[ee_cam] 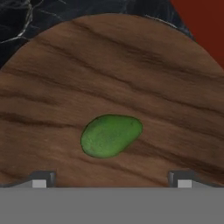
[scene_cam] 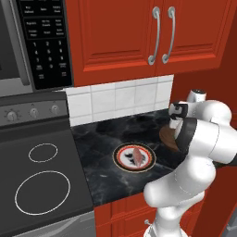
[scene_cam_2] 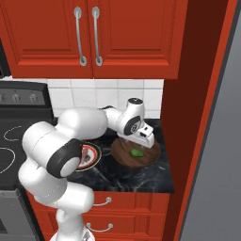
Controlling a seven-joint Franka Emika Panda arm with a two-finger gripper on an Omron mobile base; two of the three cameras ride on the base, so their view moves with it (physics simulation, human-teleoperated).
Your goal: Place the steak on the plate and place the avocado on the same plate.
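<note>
The steak (scene_cam: 137,156), a small pinkish-red slab, lies on the round white plate (scene_cam: 121,156) with its dark, orange-edged rim, in the middle of the black marble counter. To the plate's right, the green avocado (scene_cam_2: 136,153) (ee_cam: 111,135) rests on a round dark brown wooden cutting board. My gripper (scene_cam_2: 140,144) (ee_cam: 111,180) hangs just above the avocado and points down at it. It is open, its fingertips (ee_cam: 41,179) wide apart on either side of the fruit and touching nothing. The arm hides part of the plate (scene_cam_2: 94,154) in the right base view.
A stove (scene_cam: 41,185) with ring burners adjoins the counter on the left, under a microwave (scene_cam: 41,41). Red upper cabinets (scene_cam: 157,32) hang above. A tall red side panel (scene_cam_2: 188,117) closes the counter just right of the cutting board.
</note>
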